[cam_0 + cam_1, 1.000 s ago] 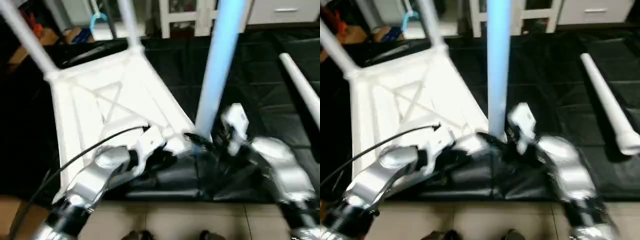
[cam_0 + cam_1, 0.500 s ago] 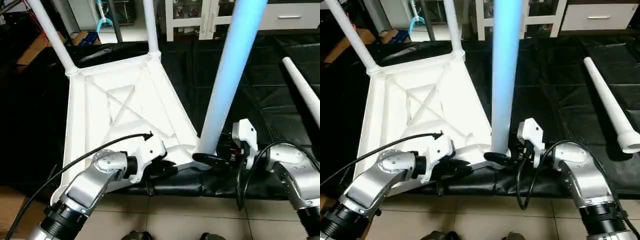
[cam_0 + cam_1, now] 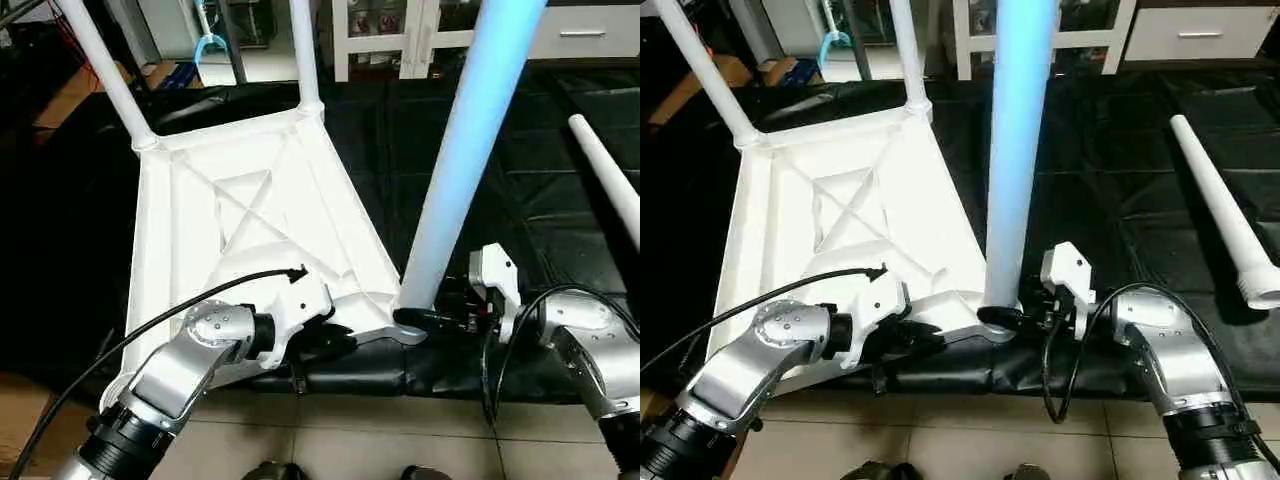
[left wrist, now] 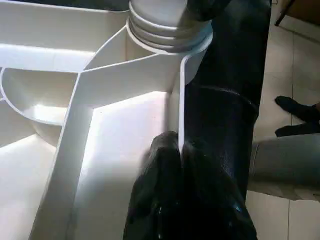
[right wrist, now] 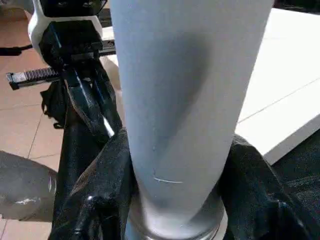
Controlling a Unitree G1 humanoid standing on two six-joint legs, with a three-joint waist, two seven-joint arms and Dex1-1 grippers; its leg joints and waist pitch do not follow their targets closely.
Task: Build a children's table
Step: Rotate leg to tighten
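- Tabletop (image 3: 240,220): underside up; near rim pinched between left gripper (image 3: 335,338) fingers.
- Third leg (image 3: 1012,170): long axis upright, base in near corner socket at 3 o'clock of left gripper, clasped by right gripper (image 3: 1012,318) fingers.
- Fourth leg (image 3: 1220,210): loose, lying at 2 o'clock, right arm nearer.

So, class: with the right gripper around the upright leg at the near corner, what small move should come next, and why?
Probably keep twisting the leg down: its ringed base shows above the socket while the right gripper clasps it and the left gripper pinches the tabletop rim.
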